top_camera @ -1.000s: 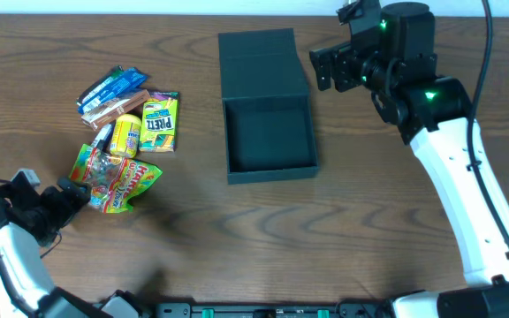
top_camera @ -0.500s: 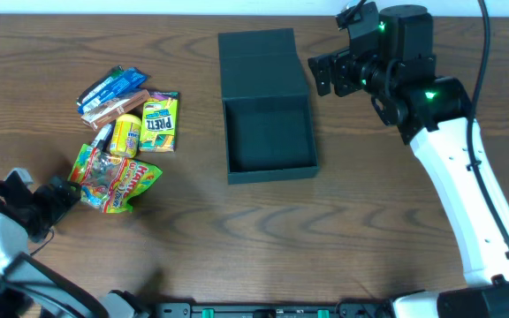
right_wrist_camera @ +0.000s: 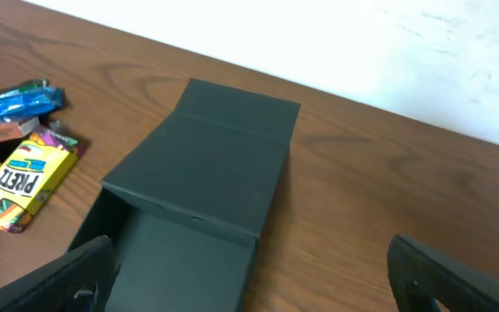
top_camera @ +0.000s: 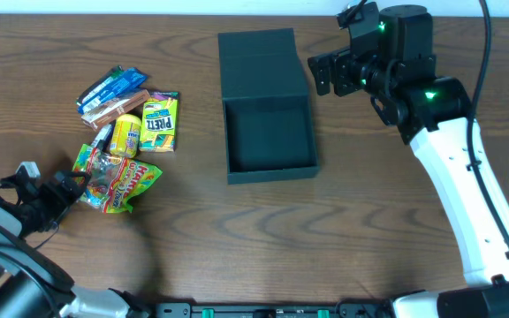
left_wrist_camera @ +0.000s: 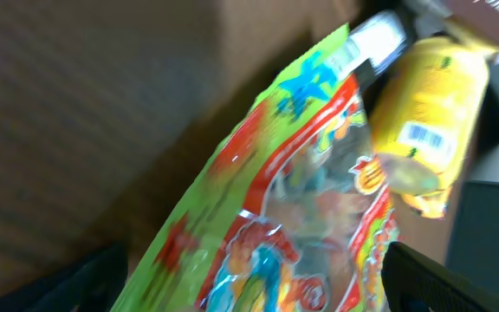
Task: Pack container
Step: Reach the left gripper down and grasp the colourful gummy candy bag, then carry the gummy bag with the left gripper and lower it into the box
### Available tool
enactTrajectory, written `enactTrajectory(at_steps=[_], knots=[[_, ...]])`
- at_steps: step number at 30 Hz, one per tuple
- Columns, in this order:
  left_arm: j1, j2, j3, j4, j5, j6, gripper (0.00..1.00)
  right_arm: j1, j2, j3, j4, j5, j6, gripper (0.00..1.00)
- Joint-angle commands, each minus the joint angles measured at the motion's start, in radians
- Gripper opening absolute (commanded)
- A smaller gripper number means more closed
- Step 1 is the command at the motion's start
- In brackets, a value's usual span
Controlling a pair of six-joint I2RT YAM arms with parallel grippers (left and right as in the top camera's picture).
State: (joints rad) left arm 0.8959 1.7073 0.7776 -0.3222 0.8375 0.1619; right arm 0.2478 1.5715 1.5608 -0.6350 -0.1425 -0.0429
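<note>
The dark teal container (top_camera: 269, 137) sits open and empty at the table's middle, its lid (top_camera: 262, 60) lying flat behind it. The right wrist view looks down on the lid (right_wrist_camera: 206, 156). My right gripper (top_camera: 322, 72) hovers open just right of the lid, holding nothing; its jaws (right_wrist_camera: 258, 290) stand wide apart. My left gripper (top_camera: 67, 188) is open at the left edge of a green and red gummy bag (top_camera: 120, 183). In the left wrist view that bag (left_wrist_camera: 293, 199) fills the space between the two spread fingers of the left gripper (left_wrist_camera: 262, 290).
Other snacks lie in a heap at the left: a yellow tub (top_camera: 128, 134), a yellow-green Pretz box (top_camera: 160, 122), a brown bar (top_camera: 113, 109) and a blue wrapper (top_camera: 111, 87). The table's far edge runs just behind the lid.
My left gripper drew back slightly, then came forward and down to the gummy bag's left edge. The right arm has barely moved.
</note>
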Motion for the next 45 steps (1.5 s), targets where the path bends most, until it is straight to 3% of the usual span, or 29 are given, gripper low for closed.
enactTrajectory(at_steps=[1, 7, 10, 14, 17, 18, 21, 30, 38, 45], knots=[[0.002, 0.059, -0.004, 0.001, 0.048, 0.042, 0.95, -0.005, -0.006, 0.01, -0.001, -0.009, 0.029, 0.99], [0.0, 0.134, -0.004, 0.002, 0.061, 0.05, 1.0, -0.005, -0.006, 0.01, 0.0, -0.019, 0.031, 0.99], [0.0, 0.165, -0.004, -0.002, 0.072, 0.053, 0.77, -0.005, -0.006, 0.01, 0.005, -0.019, 0.039, 0.99], [0.0, 0.174, -0.004, -0.041, 0.031, 0.075, 0.67, -0.005, -0.006, 0.01, 0.007, -0.019, 0.043, 0.99], [0.0, 0.174, -0.004, -0.052, 0.012, 0.078, 0.41, -0.005, -0.006, 0.01, 0.008, -0.019, 0.043, 0.99], [0.0, 0.174, -0.004, -0.052, 0.012, 0.078, 0.27, -0.005, -0.006, 0.01, 0.009, -0.019, 0.043, 0.99], [0.0, 0.174, -0.004, -0.059, 0.013, 0.077, 0.06, -0.005, -0.006, 0.01, 0.013, -0.019, 0.043, 0.99], [0.0, 0.159, 0.097, -0.195, 0.105, 0.061, 0.06, -0.005, -0.006, 0.01, 0.015, -0.019, 0.042, 0.99], [-0.016, -0.073, 0.29, -0.367, 0.103, 0.028, 0.06, -0.005, -0.006, 0.01, 0.016, -0.019, 0.042, 0.99], [-0.214, -0.265, 0.414, -0.365, 0.103, -0.042, 0.06, -0.035, -0.009, 0.01, 0.022, 0.037, 0.06, 0.99]])
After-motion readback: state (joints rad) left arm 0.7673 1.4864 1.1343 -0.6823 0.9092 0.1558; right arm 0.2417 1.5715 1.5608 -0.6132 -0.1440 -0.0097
